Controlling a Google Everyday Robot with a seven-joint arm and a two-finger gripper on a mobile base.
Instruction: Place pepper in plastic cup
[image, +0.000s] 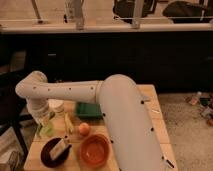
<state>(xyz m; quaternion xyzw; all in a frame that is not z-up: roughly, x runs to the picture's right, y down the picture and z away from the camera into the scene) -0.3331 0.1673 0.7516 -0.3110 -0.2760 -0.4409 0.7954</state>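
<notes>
While my arm (75, 91) bends across frame centre, my claw (44, 119) hangs with fingers together at left over the plastic cup (46, 129) on the bench (150, 102).

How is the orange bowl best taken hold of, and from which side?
Probably pinch the rim from above, on its right: the orange bowl stands upright and open, with the round fruit and dark bowl close on its left. The end effector is at the table's left, by the plastic cup.
</notes>
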